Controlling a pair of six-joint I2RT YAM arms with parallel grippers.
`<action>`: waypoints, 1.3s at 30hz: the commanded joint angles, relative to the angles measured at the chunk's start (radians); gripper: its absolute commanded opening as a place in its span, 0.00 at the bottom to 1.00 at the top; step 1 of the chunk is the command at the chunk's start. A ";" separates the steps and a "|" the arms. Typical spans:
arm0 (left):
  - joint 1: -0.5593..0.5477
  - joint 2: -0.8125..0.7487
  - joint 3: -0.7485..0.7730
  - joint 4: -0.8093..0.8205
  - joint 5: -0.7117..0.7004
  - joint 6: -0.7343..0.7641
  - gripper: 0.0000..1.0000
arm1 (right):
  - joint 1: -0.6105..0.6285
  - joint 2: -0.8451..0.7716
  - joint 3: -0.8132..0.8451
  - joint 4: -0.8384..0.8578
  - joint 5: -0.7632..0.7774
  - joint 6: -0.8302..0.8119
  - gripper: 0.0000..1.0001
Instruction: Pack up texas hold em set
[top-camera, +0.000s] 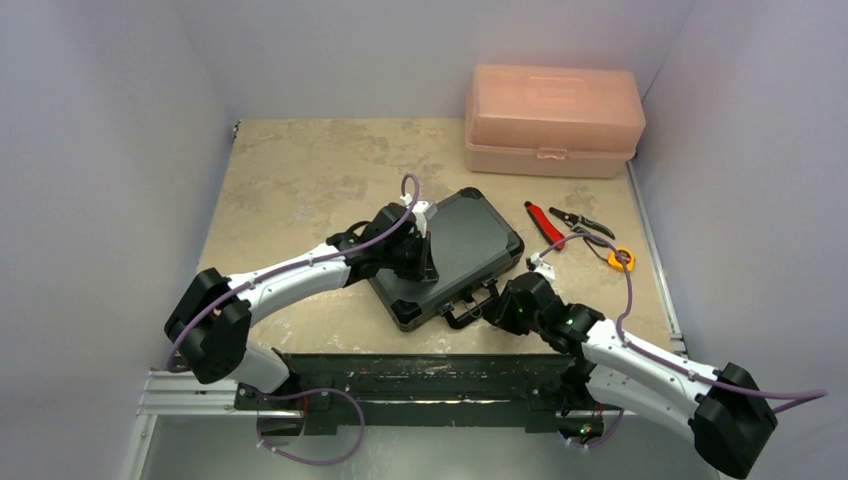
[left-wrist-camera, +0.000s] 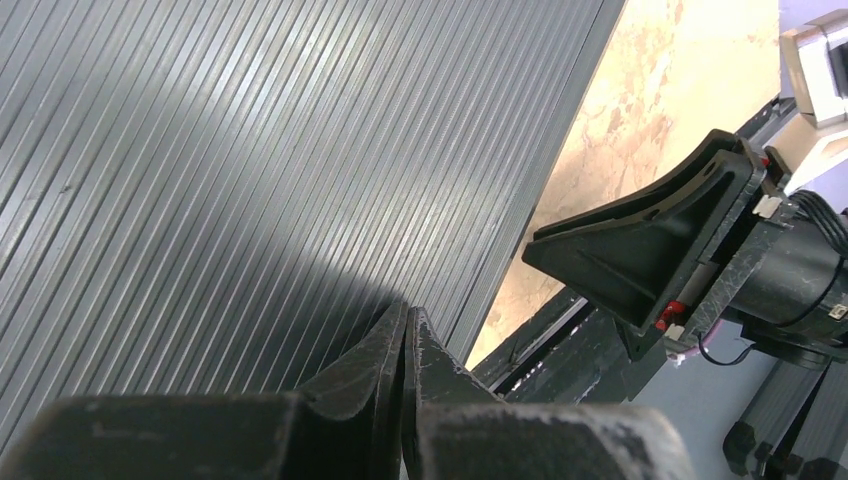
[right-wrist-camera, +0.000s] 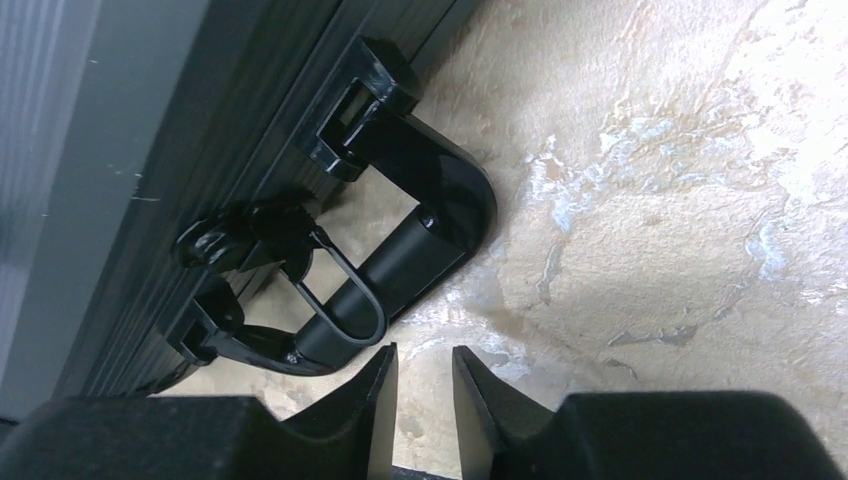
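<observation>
Left fingers (left-wrist-camera: 385, 375) closed over case lid (left-wrist-camera: 200, 150) | right fingers (right-wrist-camera: 377, 410) parted beside handle (right-wrist-camera: 405, 258)

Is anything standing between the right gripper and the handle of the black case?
Nothing visible does. The right gripper sits just short of the case handle and its wire latch, with only table between them.

A lab bench (top-camera: 300, 170) boxed by plain walls (top-camera: 100, 150).

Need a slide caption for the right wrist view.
Right fingers, narrowly apart and holding nothing, poised above the table beside the handle of the black case.
</observation>
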 joint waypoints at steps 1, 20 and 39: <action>-0.011 0.032 -0.071 -0.085 -0.034 -0.001 0.00 | -0.003 0.010 -0.016 0.027 0.030 0.016 0.28; -0.013 0.050 -0.070 -0.078 -0.040 -0.002 0.00 | -0.002 0.099 -0.041 0.118 0.026 0.013 0.04; -0.017 0.037 -0.092 -0.072 -0.043 -0.010 0.00 | -0.003 0.147 0.014 0.153 0.020 -0.008 0.00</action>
